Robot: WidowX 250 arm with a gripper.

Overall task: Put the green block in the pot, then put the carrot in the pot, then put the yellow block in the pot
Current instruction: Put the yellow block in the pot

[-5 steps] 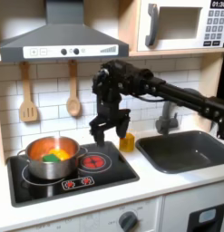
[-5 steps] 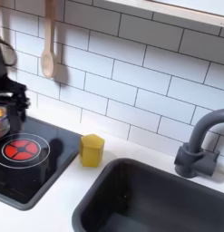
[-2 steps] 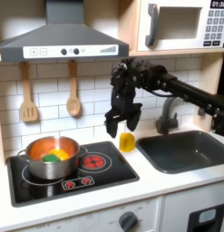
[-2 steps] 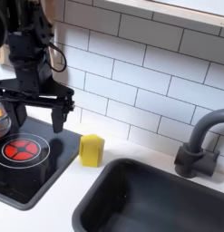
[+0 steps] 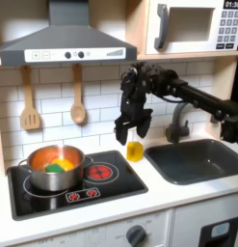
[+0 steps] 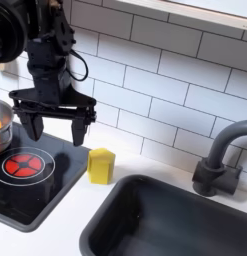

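Already the pot [image 5: 53, 170] on the stove holds green and orange pieces, by the look the green block [image 5: 55, 168] and the carrot [image 5: 45, 159]; to its right in the first exterior view the gripper [image 5: 130, 129] hangs spread wide and empty. The yellow block [image 6: 100, 165] stands on the counter right of the pot, below the gripper and slightly right of it in the second exterior view; the coming move is probably a short shift and a drop onto it.
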